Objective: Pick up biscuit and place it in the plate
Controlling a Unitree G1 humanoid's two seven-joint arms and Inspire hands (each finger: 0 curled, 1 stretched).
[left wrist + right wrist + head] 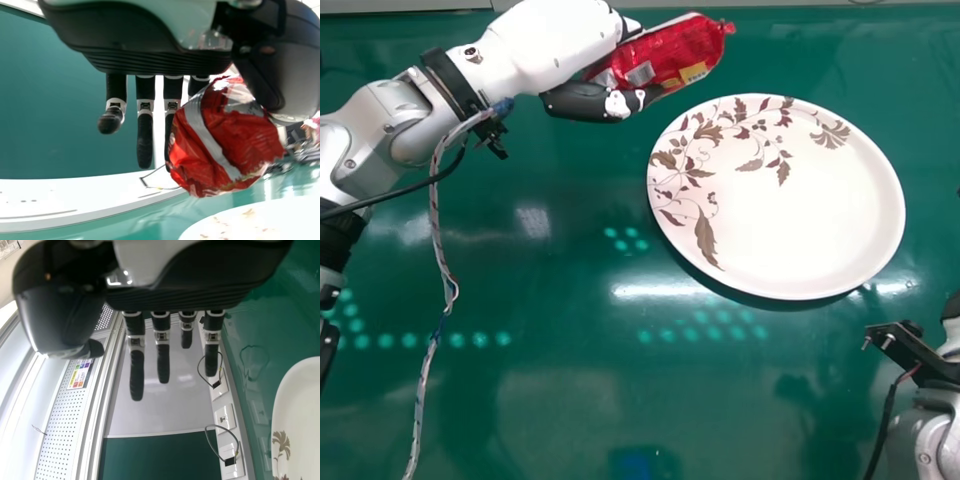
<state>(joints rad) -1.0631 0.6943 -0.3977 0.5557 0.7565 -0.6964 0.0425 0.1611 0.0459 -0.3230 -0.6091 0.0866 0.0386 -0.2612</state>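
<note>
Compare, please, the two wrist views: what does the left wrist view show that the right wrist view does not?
Left wrist view alone: the red packet, held by the left robot hand.

Right wrist view alone: the right robot hand, with its fingers straight, and a perforated white panel.

Both: part of the patterned plate and the green table.
</note>
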